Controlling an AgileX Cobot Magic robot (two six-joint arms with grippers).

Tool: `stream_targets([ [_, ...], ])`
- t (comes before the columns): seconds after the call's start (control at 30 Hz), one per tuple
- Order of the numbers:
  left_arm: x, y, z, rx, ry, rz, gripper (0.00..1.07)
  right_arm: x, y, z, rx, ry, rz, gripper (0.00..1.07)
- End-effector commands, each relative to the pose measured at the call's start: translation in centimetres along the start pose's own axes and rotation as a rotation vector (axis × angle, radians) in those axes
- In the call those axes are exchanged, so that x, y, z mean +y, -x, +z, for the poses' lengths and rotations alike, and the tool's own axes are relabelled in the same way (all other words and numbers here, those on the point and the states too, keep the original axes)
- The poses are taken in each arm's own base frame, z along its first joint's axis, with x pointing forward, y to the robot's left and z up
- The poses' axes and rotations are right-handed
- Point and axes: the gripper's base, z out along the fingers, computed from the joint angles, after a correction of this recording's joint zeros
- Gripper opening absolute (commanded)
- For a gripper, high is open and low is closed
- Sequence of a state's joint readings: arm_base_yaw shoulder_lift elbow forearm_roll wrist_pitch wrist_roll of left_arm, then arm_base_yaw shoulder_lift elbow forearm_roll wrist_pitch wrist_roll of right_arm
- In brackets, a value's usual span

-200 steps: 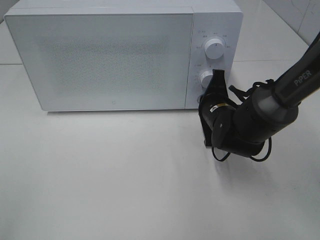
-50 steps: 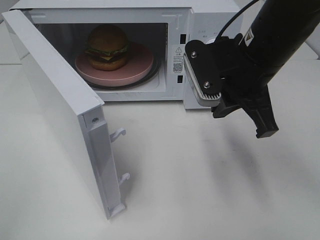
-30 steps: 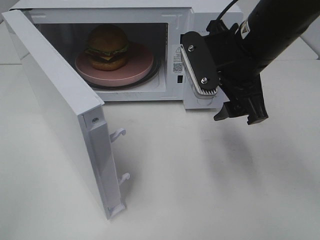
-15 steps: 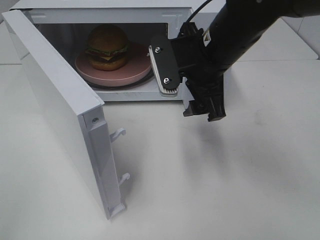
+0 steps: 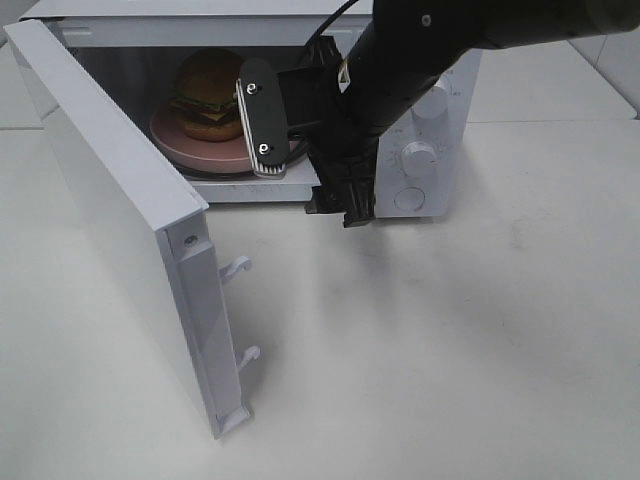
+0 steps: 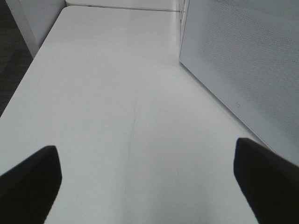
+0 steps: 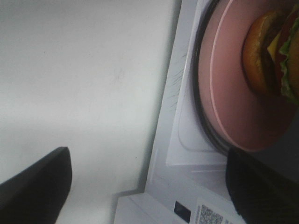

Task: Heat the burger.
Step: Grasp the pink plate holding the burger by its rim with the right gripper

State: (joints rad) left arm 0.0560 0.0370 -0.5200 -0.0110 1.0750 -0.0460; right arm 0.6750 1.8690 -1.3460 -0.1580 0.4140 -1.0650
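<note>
The burger (image 5: 205,92) stands on a round pink plate (image 5: 190,148) inside the open white microwave (image 5: 418,158). In the exterior view my right gripper (image 5: 312,196) hangs open at the front of the cavity, just right of the burger, and its padded finger hides the plate's right side. The right wrist view looks down on the burger (image 7: 275,60) and the plate (image 7: 229,93), with the right gripper (image 7: 149,191) holding nothing. My left gripper (image 6: 147,186) is open and empty over the table; it does not show in the exterior view.
The microwave door (image 5: 120,210) is swung wide to the left, reaching towards the table's front. Its outer face (image 6: 243,60) fills the side of the left wrist view. The control knobs sit at the microwave's right. White table (image 5: 450,350) lies in front.
My right arm has swept left from in front of the control panel to the cavity opening, staying open. The door has been opened; the plate and burger have not moved.
</note>
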Motion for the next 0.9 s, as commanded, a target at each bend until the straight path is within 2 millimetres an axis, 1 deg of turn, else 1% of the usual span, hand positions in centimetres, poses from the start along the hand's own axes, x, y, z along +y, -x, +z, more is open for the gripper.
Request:
stream_targets([
  [0.03,0.0,0.0,0.1,-0.007,0.0,0.0,0.92,-0.6,0.4,0.8,-0.009,-0.026,0.01,0.86],
  [0.1,0.0,0.0,0.1,-0.007,0.0,0.0,0.92,-0.8,0.5,1.0,-0.011,-0.03,0.012,0.86],
  [0.17,0.0,0.0,0.1,-0.007,0.0,0.0,0.92,-1.3,0.8,1.9,-0.013,-0.037,0.019,0.86],
  [0.27,0.0,0.0,0.1,-0.007,0.0,0.0,0.92,-1.4,0.8,2.2,-0.012,-0.036,0.02,0.86],
  [0.33,0.0,0.0,0.1,-0.007,0.0,0.0,0.92,-1.8,1.1,3.3,-0.018,-0.043,0.038,0.86],
  [0.43,0.0,0.0,0.1,-0.007,0.0,0.0,0.92,-1.8,1.2,3.7,-0.021,-0.047,0.044,0.86],
  [0.5,0.0,0.0,0.1,-0.007,0.0,0.0,0.92,-2.1,1.4,5.0,-0.02,-0.046,0.047,0.86],
  [0.53,0.0,0.0,0.1,-0.007,0.0,0.0,0.92,-2.1,1.4,5.0,-0.02,-0.046,0.047,0.86],
  [0.6,0.0,0.0,0.1,-0.007,0.0,0.0,0.92,-2.3,1.5,6.1,-0.019,-0.043,0.047,0.85],
  [0.63,0.0,0.0,0.1,-0.007,0.0,0.0,0.92,-2.3,1.5,6.1,-0.019,-0.043,0.047,0.85],
  [0.67,0.0,0.0,0.1,-0.007,0.0,0.0,0.92,-2.4,1.6,6.4,-0.019,-0.045,0.047,0.85],
  [0.7,0.0,0.0,0.1,-0.007,0.0,0.0,0.92,-2.6,1.7,7.2,-0.019,-0.045,0.047,0.85],
  [0.73,0.0,0.0,0.1,-0.007,0.0,0.0,0.92,-2.6,1.7,7.2,-0.019,-0.045,0.047,0.85],
  [0.77,0.0,0.0,0.1,-0.007,0.0,0.0,0.92,-2.6,1.8,8.0,-0.016,-0.039,0.047,0.85],
  [0.8,0.0,0.0,0.1,-0.007,0.0,0.0,0.92,-2.6,1.8,8.0,-0.016,-0.039,0.047,0.85],
  [0.83,0.0,0.0,0.1,-0.007,0.0,0.0,0.92,-2.7,1.9,8.3,-0.017,-0.041,0.047,0.85],
  [0.87,0.0,0.0,0.1,-0.007,0.0,0.0,0.92,-2.9,2.0,9.0,-0.017,-0.041,0.047,0.84],
  [0.9,0.0,0.0,0.1,-0.007,0.0,0.0,0.92,-2.9,2.0,9.0,-0.017,-0.041,0.047,0.84],
])
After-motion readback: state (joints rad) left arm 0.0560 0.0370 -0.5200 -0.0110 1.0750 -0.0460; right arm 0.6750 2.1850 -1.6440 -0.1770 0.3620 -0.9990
